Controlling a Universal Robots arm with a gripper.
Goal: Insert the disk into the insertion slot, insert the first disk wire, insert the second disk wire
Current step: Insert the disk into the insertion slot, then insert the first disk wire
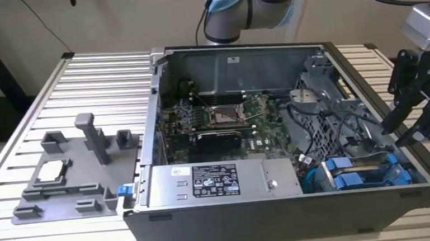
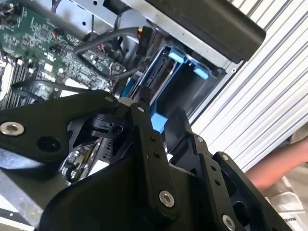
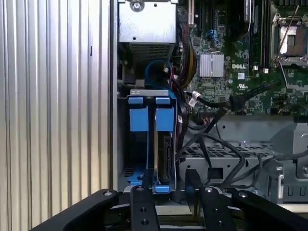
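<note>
The disk (image 3: pixel 164 155) stands on edge inside the insertion slot (image 3: pixel 149 92), its blue carrier tab (image 3: pixel 164 119) at the bay's mouth. The bay beside it (image 3: pixel 141 154) is dark and hollow. In the exterior view this blue-railed cage (image 1: pixel 368 173) sits at the case's near right corner. My gripper (image 1: pixel 397 135) hovers open just above and to the exterior view's right of it, with nothing held. Both wrist views look past its black fingers (image 3: pixel 143 202) at the cage (image 2: pixel 166 72). Loose black disk wires (image 3: pixel 216 103) with a connector (image 3: pixel 238 102) lie beside the cage.
The open grey computer case (image 1: pixel 157 157) lies on a slatted metal table (image 1: pixel 100 82). A long grey box with a black sticker (image 1: pixel 215 182) sits beside the cage, the motherboard (image 1: pixel 222 114) behind it. A grey fixture plate (image 1: pixel 69 174) stands at the exterior view's left. A person's arm (image 2: pixel 279 168) shows beyond the table.
</note>
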